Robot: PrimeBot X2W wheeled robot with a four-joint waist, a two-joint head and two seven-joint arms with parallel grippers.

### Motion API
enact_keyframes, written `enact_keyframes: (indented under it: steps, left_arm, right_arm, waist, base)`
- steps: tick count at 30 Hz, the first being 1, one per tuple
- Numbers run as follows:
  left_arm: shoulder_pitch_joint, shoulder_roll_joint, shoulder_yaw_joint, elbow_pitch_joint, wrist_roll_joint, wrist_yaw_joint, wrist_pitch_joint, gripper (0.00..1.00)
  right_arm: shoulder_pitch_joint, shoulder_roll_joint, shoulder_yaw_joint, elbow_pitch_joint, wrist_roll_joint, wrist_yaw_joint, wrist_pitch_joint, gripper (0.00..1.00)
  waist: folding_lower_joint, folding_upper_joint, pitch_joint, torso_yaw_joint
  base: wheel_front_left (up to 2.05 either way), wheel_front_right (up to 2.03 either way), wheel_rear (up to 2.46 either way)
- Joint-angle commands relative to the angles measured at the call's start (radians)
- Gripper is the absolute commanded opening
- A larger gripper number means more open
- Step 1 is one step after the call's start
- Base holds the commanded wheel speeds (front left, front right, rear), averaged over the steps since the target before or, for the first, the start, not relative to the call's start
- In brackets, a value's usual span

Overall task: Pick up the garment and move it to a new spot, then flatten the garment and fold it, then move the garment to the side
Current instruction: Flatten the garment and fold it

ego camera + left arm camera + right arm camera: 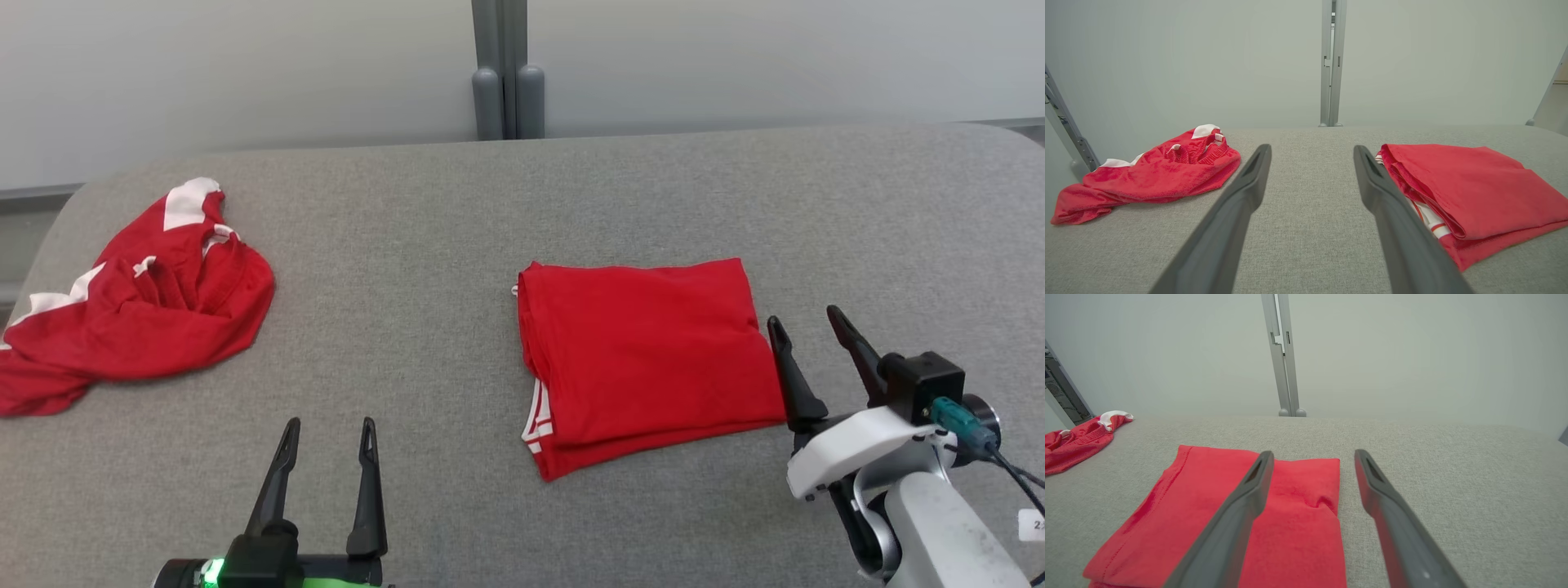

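Grey table (424, 237): folded garment (645, 359), crumpled shirt (147, 318) well apart.

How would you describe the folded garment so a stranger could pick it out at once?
On the grey fabric-covered table, look right of centre, just beside the right gripper. The folded garment lies there as a flat red rectangle with white stripes peeking from its near left corner. The other red garment, at the table's left end, is a crumpled heap with white patches.
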Motion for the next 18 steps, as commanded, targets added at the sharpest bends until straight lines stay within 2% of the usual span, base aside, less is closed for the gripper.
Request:
enact_keyframes:
  steps: [1,7,13,18]
  left_arm:
    - [0.021,0.000,0.011,-0.003,0.006,-0.007,0.000,1.00]
    - [0.037,-0.001,0.040,0.002,0.007,-0.023,0.000,1.00]
    - [0.053,-0.003,0.063,0.000,0.007,-0.029,0.000,1.00]
    - [0.074,-0.003,0.072,0.014,0.012,-0.035,0.000,1.00]
  right_arm:
    - [0.040,0.018,-0.014,-0.022,-0.029,-0.001,-0.003,1.00]
    - [0.125,0.060,-0.036,-0.107,-0.107,-0.001,-0.003,1.00]
    - [0.196,0.089,-0.066,-0.190,-0.134,-0.001,-0.003,1.00]
    - [0.247,0.088,-0.061,-0.219,-0.141,-0.001,-0.003,1.00]
  waist:
    - [0.0000,0.0000,-0.039,-0.033]
    - [0.0000,0.0000,-0.064,-0.041]
    - [0.0000,0.0000,-0.081,-0.035]
    - [0.0000,0.0000,-0.092,-0.030]
  base:
    - [0.00,0.00,0.00]
    - [0.00,0.00,0.00]
    - [0.00,0.00,0.00]
    - [0.00,0.00,0.00]
